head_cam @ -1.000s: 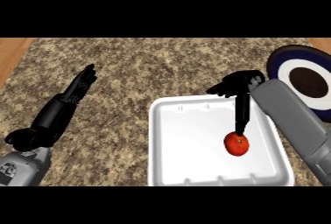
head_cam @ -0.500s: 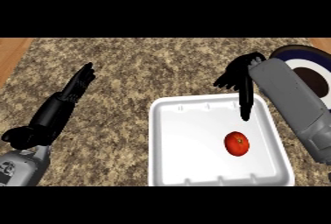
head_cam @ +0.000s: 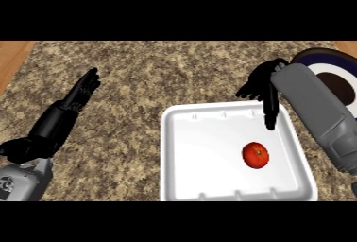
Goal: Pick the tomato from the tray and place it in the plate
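**Operator:** On the speckled brown stone counter (head_cam: 174, 75), what items are present, and how many of each?

**Inspector:** One white square plastic tray (head_cam: 188, 184), one round red tomato (head_cam: 256, 155), and one round plate with a dark blue rim, white ring and dark centre (head_cam: 335, 75). Two black hands on grey forearms are also in view.

**Operator:** Location of the tomato?

**Inspector:** It lies inside the tray, right of the tray's centre, resting on the tray floor. Nothing touches it.

**Operator:** Location of the plate?

**Inspector:** At the upper right, beyond the tray's far right corner. The right forearm crosses in front of it and hides part of its left side.

**Operator:** State of the right hand?

**Inspector:** The right hand (head_cam: 263, 90) sits over the tray's far right edge. Its fingers are spread; one long finger points down into the tray, its tip above and apart from the tomato. It holds nothing.

**Operator:** State of the left hand?

**Inspector:** The left hand (head_cam: 82, 90) rests at the left over the counter, well apart from the tray, fingers straight and pressed together, holding nothing.
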### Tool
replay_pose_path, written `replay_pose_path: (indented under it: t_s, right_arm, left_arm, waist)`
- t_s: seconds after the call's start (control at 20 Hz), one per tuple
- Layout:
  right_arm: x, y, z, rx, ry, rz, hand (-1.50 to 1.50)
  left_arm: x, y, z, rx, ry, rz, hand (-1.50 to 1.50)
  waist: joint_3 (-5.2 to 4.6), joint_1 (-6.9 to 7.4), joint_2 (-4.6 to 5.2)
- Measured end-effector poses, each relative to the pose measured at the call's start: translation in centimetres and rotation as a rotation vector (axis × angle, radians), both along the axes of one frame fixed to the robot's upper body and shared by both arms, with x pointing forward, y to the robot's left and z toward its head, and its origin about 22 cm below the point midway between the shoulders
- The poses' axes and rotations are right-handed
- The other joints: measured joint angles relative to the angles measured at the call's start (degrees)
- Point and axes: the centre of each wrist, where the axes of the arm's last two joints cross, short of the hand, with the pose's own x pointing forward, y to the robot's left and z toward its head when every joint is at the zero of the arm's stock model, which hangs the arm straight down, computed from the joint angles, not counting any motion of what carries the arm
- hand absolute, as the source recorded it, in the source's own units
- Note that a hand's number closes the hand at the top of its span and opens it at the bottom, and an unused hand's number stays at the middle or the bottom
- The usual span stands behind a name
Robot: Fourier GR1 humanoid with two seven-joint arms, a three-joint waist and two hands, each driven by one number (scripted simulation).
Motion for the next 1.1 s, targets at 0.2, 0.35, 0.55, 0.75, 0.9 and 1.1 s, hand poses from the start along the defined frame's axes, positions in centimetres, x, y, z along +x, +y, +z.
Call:
replay_pose_path:
  t_s: [0.2, 0.35, 0.55, 0.75, 0.9, 1.1]
  right_arm:
    - [-0.5, 0.1, -1.6, -0.005, 0.032, 0.025, -1.5]
    - [-0.7, 0.2, -2.3, -0.013, 0.053, 0.047, -1.5]
    - [-1.3, 0.6, -3.5, -0.022, 0.082, 0.074, -1.5]
    - [-2.0, 0.7, -4.8, -0.019, 0.095, 0.107, -1.5]
    - [-2.5, 0.8, -5.3, -0.015, 0.1, 0.127, -1.5]
    - [-3.1, 1.2, -6.0, -0.021, 0.112, 0.15, -1.5]
  left_arm:
    - [0.0, -0.1, 0.0, 0.001, 0.001, 0.001, 0.0]
    - [0.0, -0.1, 0.0, 0.01, 0.0, 0.005, 0.0]
    - [-0.4, -0.1, -0.2, 0.003, 0.013, 0.006, 0.0]
    - [-0.5, 0.5, -0.3, -0.001, 0.008, 0.012, 0.0]
    - [-0.4, 0.4, 0.0, 0.002, 0.006, 0.018, 0.0]
    - [-0.9, 0.2, 0.1, 0.004, 0.017, 0.02, 0.0]
  waist:
    - [0.0, -0.27, -0.13]
    - [0.01, -0.33, -0.16]
    - [-0.02, -0.46, -0.3]
    - [-0.28, -0.54, -0.79]
    - [-0.45, -0.7, -1.15]
    - [-0.68, -1.03, -1.71]
